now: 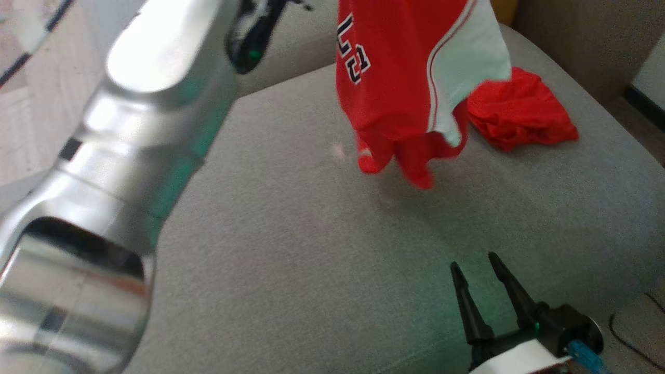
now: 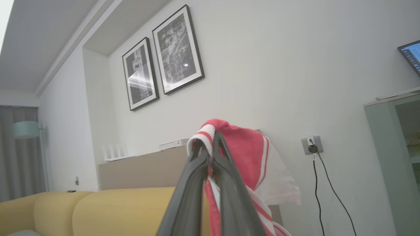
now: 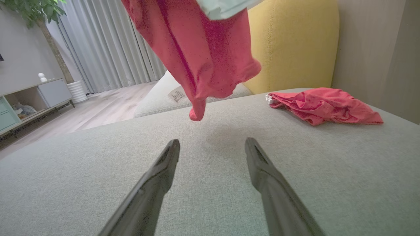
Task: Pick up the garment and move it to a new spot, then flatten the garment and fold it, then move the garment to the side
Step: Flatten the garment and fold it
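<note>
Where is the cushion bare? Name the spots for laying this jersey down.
Bare: the grey cushion between the hanging jersey and the open right gripper, and leftward to the left arm. Crowded: the far right, where a crumpled red garment lies.

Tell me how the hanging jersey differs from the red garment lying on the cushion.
The jersey hangs above the cushion, pinched in the left gripper; the lying garment rests crumpled on it, untouched. The jersey shows a white panel and lettering; the lying garment looks almost wholly red. Both are red fabric.
</note>
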